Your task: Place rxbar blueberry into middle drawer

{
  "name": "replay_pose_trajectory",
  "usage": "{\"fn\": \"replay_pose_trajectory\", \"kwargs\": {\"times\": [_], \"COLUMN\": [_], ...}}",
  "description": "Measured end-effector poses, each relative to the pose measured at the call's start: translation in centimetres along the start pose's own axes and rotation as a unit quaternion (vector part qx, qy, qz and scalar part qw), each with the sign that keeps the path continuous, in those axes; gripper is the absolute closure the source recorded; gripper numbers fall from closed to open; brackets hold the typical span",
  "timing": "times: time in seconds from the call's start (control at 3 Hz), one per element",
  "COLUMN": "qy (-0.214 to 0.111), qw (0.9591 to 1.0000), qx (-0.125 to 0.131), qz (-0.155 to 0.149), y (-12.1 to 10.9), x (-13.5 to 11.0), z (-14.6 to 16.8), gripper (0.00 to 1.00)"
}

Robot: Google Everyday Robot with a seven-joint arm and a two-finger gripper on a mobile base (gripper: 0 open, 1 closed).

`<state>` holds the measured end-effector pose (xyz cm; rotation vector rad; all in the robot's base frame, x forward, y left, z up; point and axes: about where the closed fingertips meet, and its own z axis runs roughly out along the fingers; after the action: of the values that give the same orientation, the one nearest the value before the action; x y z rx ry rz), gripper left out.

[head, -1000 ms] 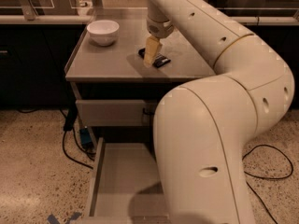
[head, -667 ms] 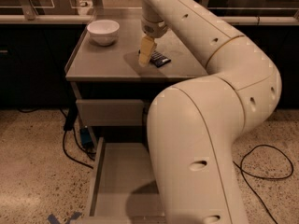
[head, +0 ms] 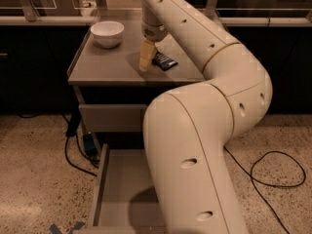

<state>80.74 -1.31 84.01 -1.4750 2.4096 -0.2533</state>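
Observation:
The rxbar blueberry (head: 164, 60), a dark flat bar with white lettering, lies on the grey cabinet top (head: 107, 65), right of centre. My gripper (head: 144, 66) points down at the top just left of the bar, close beside its left end. The bar lies flat and is not lifted. The middle drawer (head: 109, 199) stands pulled out low at the front, light grey with a bare flat floor. My own arm (head: 195, 150) covers its right part.
A white bowl (head: 107, 33) stands at the back left of the cabinet top. A closed grey drawer front (head: 111, 117) sits above the open drawer. Black cables (head: 273, 172) lie on the speckled floor on both sides. Dark counters run behind.
The gripper has shifted a little to the left, from over the bar's left end to just beside it. The bar has stayed where it lay.

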Motion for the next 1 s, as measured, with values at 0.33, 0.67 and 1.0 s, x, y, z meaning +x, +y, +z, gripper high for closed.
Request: {"fn": "replay_pose_trajectory", "kwargs": {"times": [0.33, 0.67, 1.0], "qy": [0.023, 0.04, 0.032], "qw": [0.999, 0.9936, 0.9878], "qx": [-0.001, -0.013, -0.023], "qz": [0.038, 0.105, 0.151], "y": [0.1, 0.3, 0.3], "x": [0.9, 2.2, 1.9], "z": [0.0, -0.6, -0.8], "gripper": [0.0, 0.0, 0.0]}}
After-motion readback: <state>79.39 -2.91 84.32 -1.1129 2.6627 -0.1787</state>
